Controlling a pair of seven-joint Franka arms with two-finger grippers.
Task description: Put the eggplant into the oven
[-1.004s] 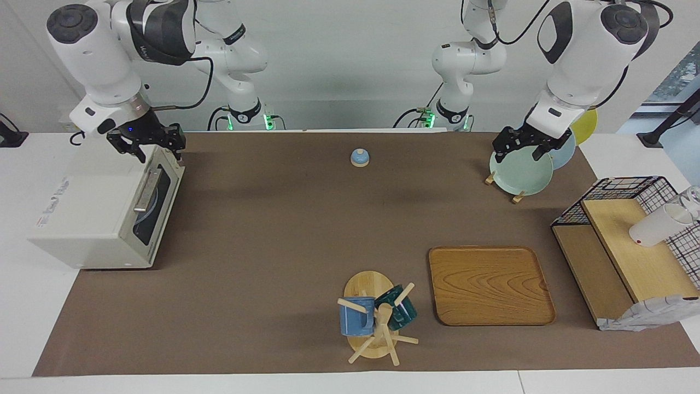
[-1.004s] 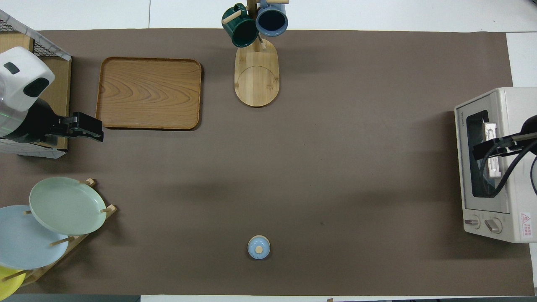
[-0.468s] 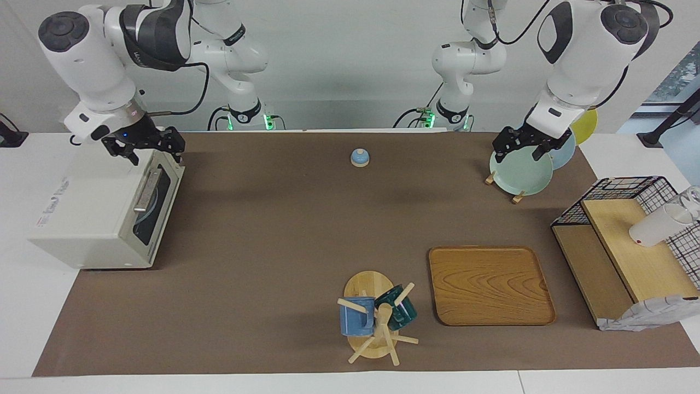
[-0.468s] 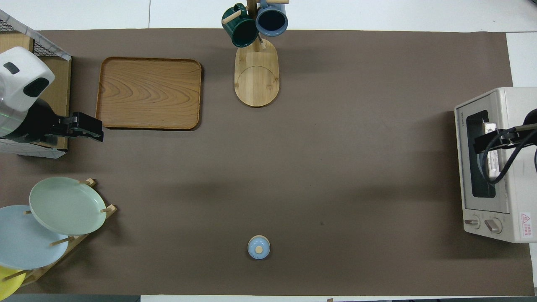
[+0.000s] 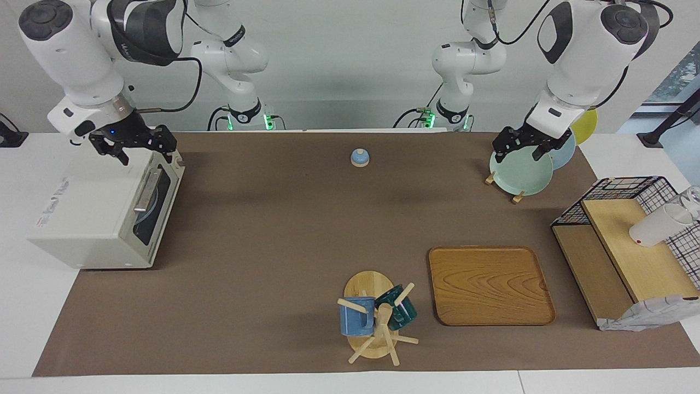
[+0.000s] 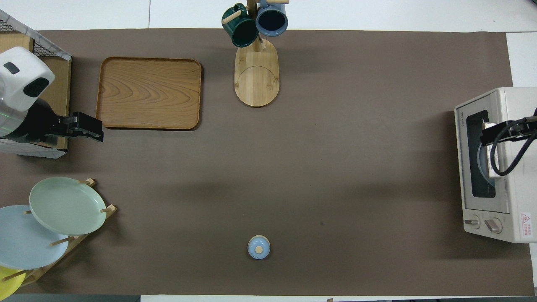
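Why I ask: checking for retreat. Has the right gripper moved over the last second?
Yes. The right gripper has drawn back from over the oven door edge, toward its top.

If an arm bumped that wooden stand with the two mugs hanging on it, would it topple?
Probably it would rock rather than fall: the mug stand sits on a broad oval base. Both mugs, blue and green, hang toward one end, so it likely tips more easily that way. They look ceramic and might chip.

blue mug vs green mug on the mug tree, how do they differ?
The blue mug is light blue and hangs toward the right arm's end; the green mug is dark green and hangs toward the left arm's end. The blue mug hangs more squarely; the green mug tilts more. Both hang on the wooden mug tree.
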